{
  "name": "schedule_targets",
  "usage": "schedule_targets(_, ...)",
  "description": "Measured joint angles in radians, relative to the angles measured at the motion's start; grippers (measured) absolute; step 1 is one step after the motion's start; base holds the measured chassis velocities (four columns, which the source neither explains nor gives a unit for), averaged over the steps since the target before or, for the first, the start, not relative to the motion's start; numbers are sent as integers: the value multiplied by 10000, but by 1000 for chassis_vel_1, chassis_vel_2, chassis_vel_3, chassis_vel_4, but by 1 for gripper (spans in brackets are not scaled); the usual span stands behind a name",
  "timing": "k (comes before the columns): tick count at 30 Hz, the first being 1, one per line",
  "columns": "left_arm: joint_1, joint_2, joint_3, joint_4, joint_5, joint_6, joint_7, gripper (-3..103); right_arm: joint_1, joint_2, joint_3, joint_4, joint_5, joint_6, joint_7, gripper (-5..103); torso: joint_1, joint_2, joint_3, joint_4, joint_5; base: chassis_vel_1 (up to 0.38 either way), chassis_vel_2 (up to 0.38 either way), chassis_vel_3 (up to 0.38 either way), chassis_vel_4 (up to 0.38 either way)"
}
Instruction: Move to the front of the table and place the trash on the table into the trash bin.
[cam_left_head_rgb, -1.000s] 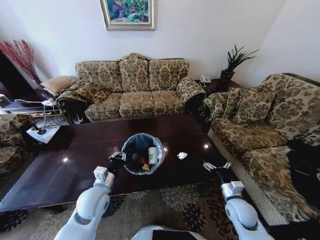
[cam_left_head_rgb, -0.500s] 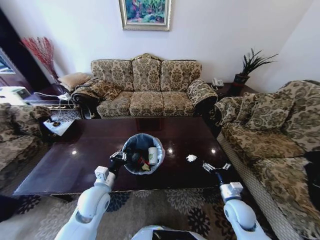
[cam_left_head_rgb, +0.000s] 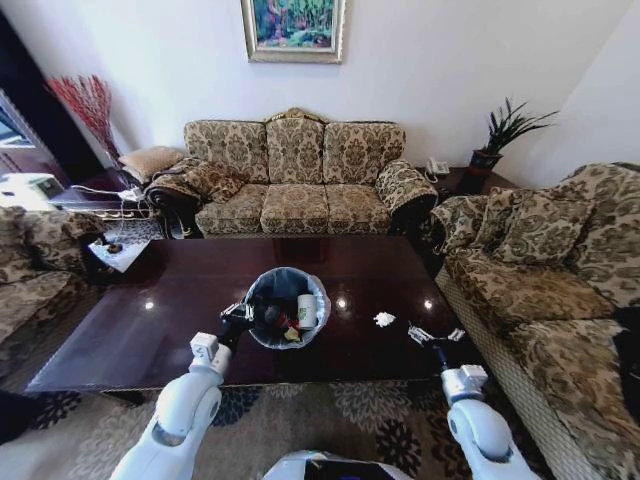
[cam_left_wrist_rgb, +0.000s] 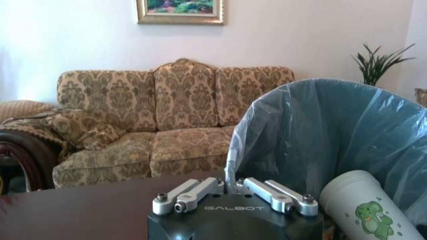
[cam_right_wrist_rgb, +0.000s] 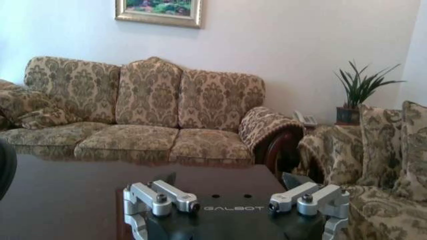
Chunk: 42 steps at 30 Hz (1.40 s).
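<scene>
The trash bin (cam_left_head_rgb: 286, 307) stands on the table (cam_left_head_rgb: 150, 330), near its front edge and about midway along it, lined with a grey-blue plastic bag. Inside it lie a white paper cup (cam_left_head_rgb: 307, 311) with a green print, some dark items and a bit of red wrapper. A crumpled white paper scrap (cam_left_head_rgb: 384, 319) lies on the table just to the right of the bin, apart from it. The left tool (cam_left_head_rgb: 234, 319) is at the bin's left rim, its fingers clenched on the edge of the bag, as the left wrist view shows with the bag (cam_left_wrist_rgb: 313, 135) rising right behind the closed fingers (cam_left_wrist_rgb: 190, 192) and the cup (cam_left_wrist_rgb: 363, 212) beside them. The right tool (cam_left_head_rgb: 433, 335) hovers over the table's near right corner, to the right of the paper scrap, its fingers spread wide and holding nothing. Beyond the table stands a patterned sofa (cam_left_head_rgb: 295, 185) against the far wall, with another sofa (cam_left_head_rgb: 540, 270) along the right side.
</scene>
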Motion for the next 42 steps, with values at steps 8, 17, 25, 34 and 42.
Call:
schedule_targets(8, 53, -8, -6, -52, 11, -9, 2, 3, 115, -13, -14, -134, -5, -88, 56, 100, 4, -4, 1, 0, -1, -81, 85, 88, -83)
schedule_targets(17, 88, -36, 8, -81, 57, -9, 5, 3, 141, 70, -92, -453, -66, -68, 23, 100, 0, -3, 0, 0, -1, -51, 52, 53, -54)
schedule_targets(25, 146, -49, 74, -38, 162, -9, 14, 3, 1029, 152, -821, -2329, -64, 182, 36, 100, 4, -4, 3, -2, 0, -35, 19, 22, -26)
schedule_targets(34, 359, -13, -127, -31, 169, -10, 4, 3, 3137, 112, -2273, -5037, 599, -90, -92, 100, 0, -3, 1, 3, 0, 0, 0, 0, 0)
schedule_targets(42, 304, -24, -151, 83, 164, -9, -17, 3, 3429, 208, -2698, -5489, 881, -374, 125, 94, 1, -2, 1, -1, -3, 0, 0, 0, 0)
